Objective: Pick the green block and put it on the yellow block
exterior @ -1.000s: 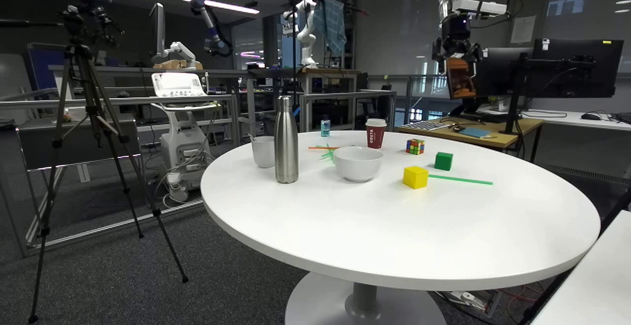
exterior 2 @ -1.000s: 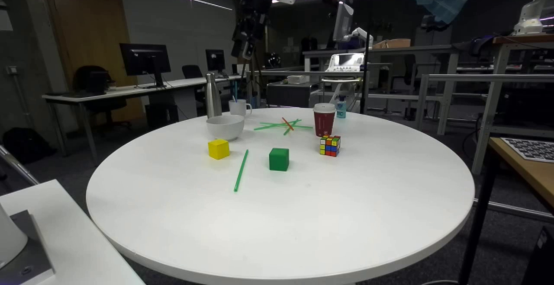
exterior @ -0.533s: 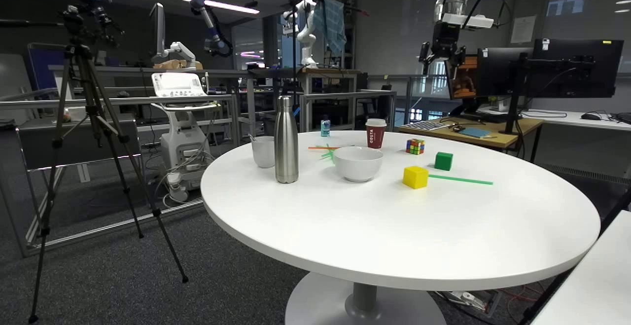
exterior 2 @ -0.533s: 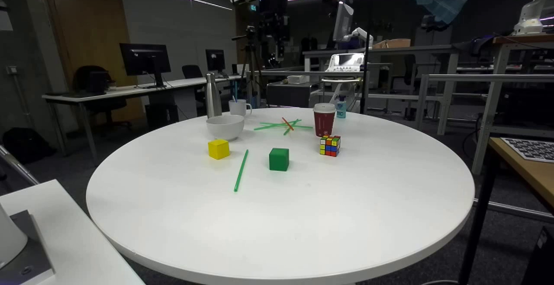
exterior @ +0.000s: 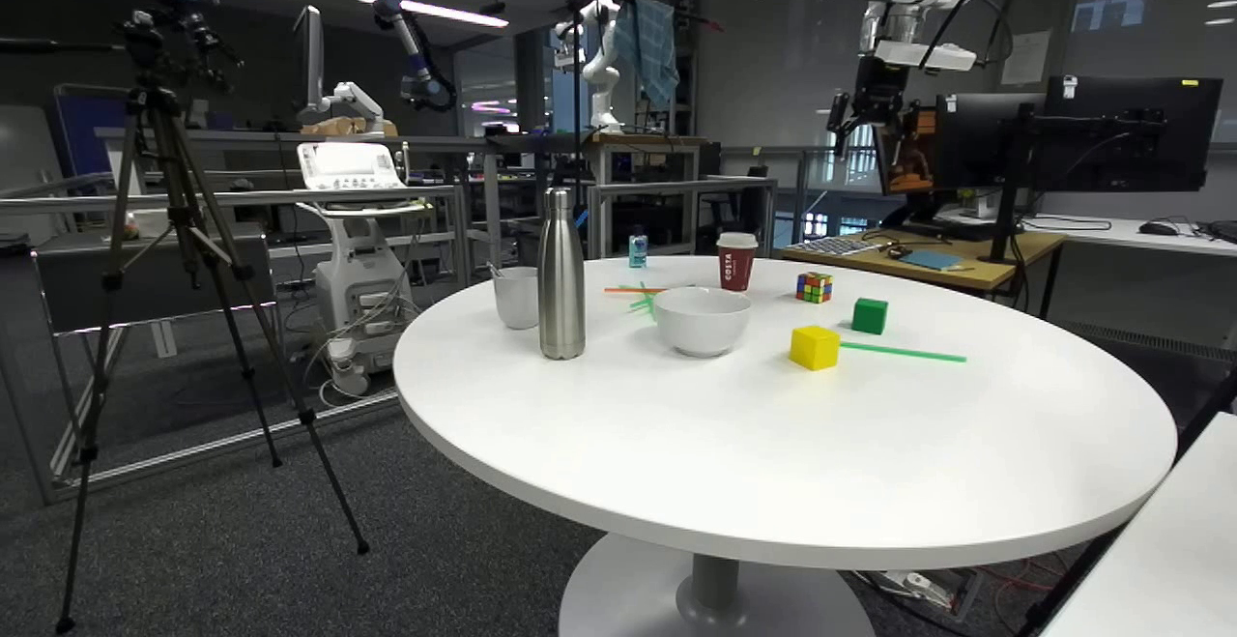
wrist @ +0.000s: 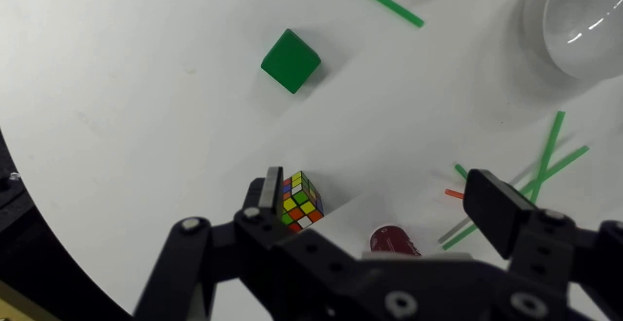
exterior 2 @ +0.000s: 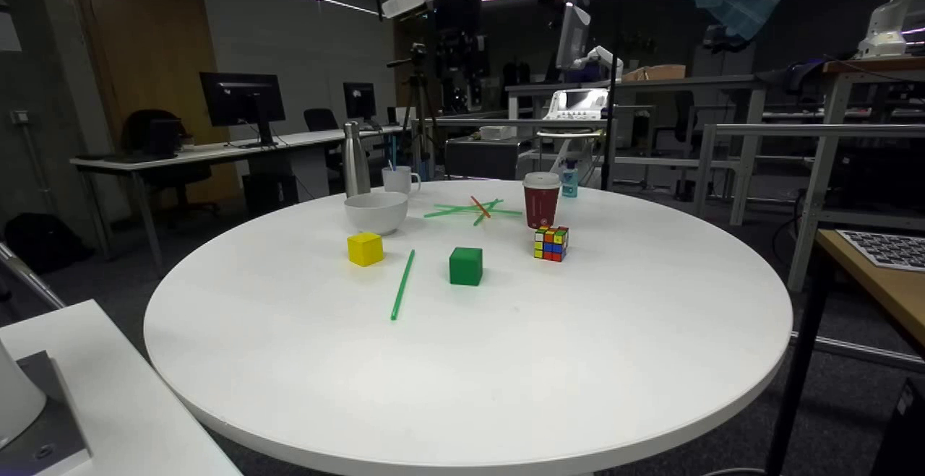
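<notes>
The green block (exterior: 870, 316) is a small cube on the white round table, seen in both exterior views (exterior 2: 466, 266). In the wrist view the green block (wrist: 291, 61) lies above and left of the jaws, apart from them. The yellow block (exterior: 815, 347) is a small cube nearer the bowl, also in an exterior view (exterior 2: 365, 249). In the wrist view only a tan sliver shows at the top edge; I cannot tell if it is the yellow block. My gripper (wrist: 377, 187) is open and empty, pointing down high above the table (exterior: 870, 149).
A green strip (exterior 2: 403, 284) lies between the blocks. A white bowl (exterior: 703, 321), steel bottle (exterior: 561, 275), mug (exterior: 517, 297), Rubik's cube (exterior 2: 551, 243), red paper cup (exterior 2: 541, 200), blue bottle (exterior 2: 569, 178) and crossed strips (exterior 2: 473, 209) also stand or lie on the table (exterior 2: 462, 375).
The gripper has turned from a tilted pose to pointing more straight down, and has shifted a little sideways high over the table. The blocks and other objects have not moved.
</notes>
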Tool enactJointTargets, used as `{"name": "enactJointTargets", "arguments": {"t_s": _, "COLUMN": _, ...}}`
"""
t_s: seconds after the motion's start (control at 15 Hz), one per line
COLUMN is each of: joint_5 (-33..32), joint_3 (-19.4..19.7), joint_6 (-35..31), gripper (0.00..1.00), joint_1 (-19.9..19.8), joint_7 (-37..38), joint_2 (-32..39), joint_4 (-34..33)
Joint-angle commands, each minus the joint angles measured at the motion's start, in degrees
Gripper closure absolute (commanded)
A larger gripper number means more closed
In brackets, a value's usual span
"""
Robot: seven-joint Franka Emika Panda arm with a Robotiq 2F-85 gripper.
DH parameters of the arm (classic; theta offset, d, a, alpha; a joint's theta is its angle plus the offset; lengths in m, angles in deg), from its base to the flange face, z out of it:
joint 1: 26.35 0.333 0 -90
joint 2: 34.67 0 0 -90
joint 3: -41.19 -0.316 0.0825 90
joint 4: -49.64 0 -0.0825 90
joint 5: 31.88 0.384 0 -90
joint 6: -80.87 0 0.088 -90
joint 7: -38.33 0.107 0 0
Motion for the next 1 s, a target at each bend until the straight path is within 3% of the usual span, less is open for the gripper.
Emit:
{"name": "enactJointTargets", "arguments": {"t_s": 0.0, "joint_5": -0.02, "joint_3": -0.13, "joint_6": 0.15, "gripper": 0.00, "joint_1": -0.15, "joint_7": -0.02, "joint_2": 0.03, "joint_4": -0.15}}
{"name": "enactJointTargets", "arguments": {"t_s": 0.4, "joint_5": 0.22, "joint_3": -0.54, "joint_6": -1.66, "gripper": 0.00, "joint_1": 0.18, "joint_7": 0.52, "joint_2": 2.90, "joint_4": 0.75}}
{"name": "enactJointTargets", "arguments": {"t_s": 0.93, "joint_5": -1.97, "joint_3": -1.97, "joint_6": -1.03, "gripper": 0.00, "joint_1": 0.71, "joint_7": -4.83, "joint_2": 10.11, "joint_4": 0.25}}
